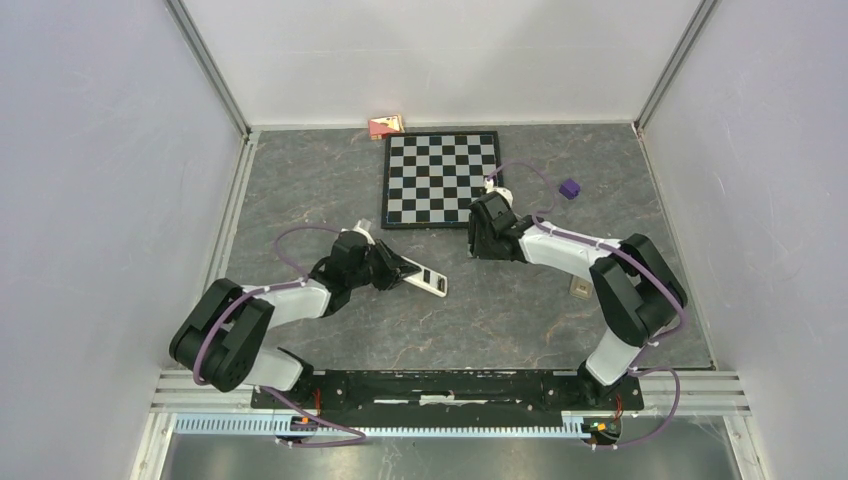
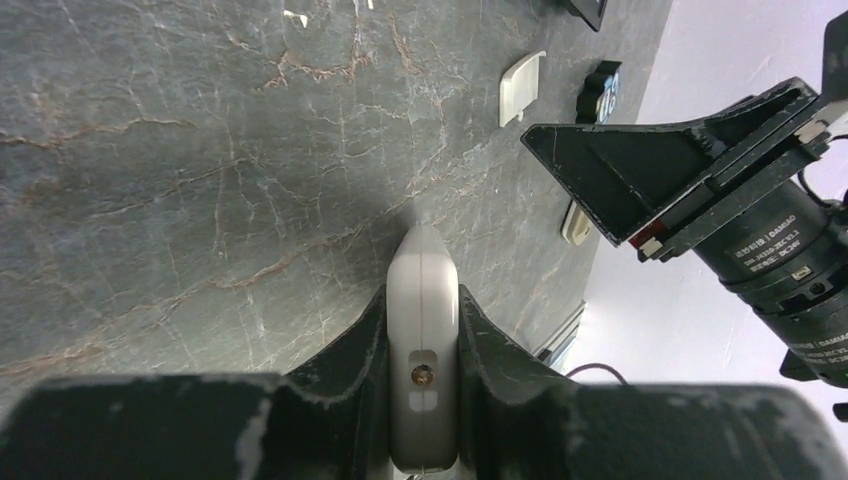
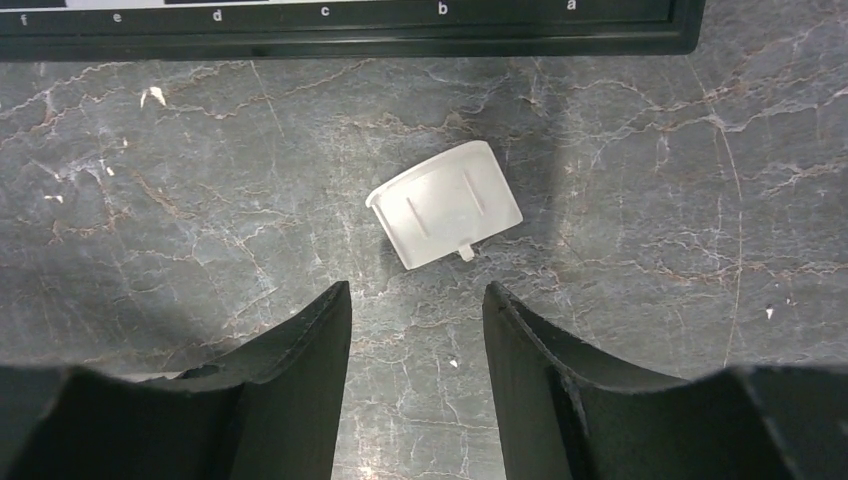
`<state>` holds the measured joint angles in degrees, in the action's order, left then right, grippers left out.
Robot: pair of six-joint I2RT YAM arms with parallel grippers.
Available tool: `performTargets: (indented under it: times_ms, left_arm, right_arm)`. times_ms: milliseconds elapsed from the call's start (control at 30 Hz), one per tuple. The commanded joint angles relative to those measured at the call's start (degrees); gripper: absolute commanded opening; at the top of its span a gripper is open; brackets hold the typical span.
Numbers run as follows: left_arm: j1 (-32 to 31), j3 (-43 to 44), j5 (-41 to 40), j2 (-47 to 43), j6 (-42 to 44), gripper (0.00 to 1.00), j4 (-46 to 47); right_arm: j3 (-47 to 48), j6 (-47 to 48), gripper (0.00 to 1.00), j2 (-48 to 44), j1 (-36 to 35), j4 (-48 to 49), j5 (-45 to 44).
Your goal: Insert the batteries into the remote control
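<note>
My left gripper (image 1: 393,268) is shut on a white remote control (image 1: 425,281), which juts out to the right just above the table. In the left wrist view the remote (image 2: 423,340) sits edge-on between the jaws of the left gripper (image 2: 422,296). My right gripper (image 1: 482,244) is open and empty, low over the table by the chessboard's near right corner. In the right wrist view a small white battery cover (image 3: 445,205) lies on the table just ahead of the right gripper (image 3: 415,290). No batteries show clearly in any view.
A chessboard (image 1: 440,178) lies at the back centre and a purple cube (image 1: 569,188) to its right. A small red box (image 1: 386,125) sits by the back wall. A small beige piece (image 1: 580,288) lies near the right arm. A small dark object with blue marks (image 2: 600,92) lies beside a white piece (image 2: 522,88).
</note>
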<state>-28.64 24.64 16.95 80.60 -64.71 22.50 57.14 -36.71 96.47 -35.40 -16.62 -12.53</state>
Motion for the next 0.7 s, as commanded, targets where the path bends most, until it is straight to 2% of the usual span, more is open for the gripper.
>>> performTargets:
  times_ms: [0, 100, 167, 367, 533, 667]
  left_arm:
    - [-1.11, -0.44, -6.55, -0.53, -4.27, 0.31, -3.45]
    - [-1.50, -1.79, -8.89, -3.08, -4.36, 0.47, -9.92]
    - [-1.50, -2.88, -10.05, -4.59, -4.19, 0.63, -12.69]
    - [-1.50, -5.60, -12.07, -8.40, -5.50, 0.81, -15.45]
    - [-1.42, -3.33, -20.06, -14.98, -5.17, 0.99, -30.45]
    - [-1.43, -0.34, -27.02, -19.87, -4.60, 1.00, -41.35]
  right_arm:
    - [3.22, -2.97, 0.56, 0.88, 0.00, 0.09, -0.48]
    - [3.64, -3.57, 0.57, 1.59, -0.02, 0.23, 0.41]
    - [4.30, -3.70, 0.59, 2.34, 0.01, 0.01, 0.92]
    - [7.89, -5.19, 0.61, 4.69, 0.03, -2.56, -2.02]
    - [13.66, -9.59, 0.64, 8.66, 0.07, -7.48, -5.63]
    - [17.65, -13.83, 0.63, 11.59, 0.33, -12.26, -8.34]
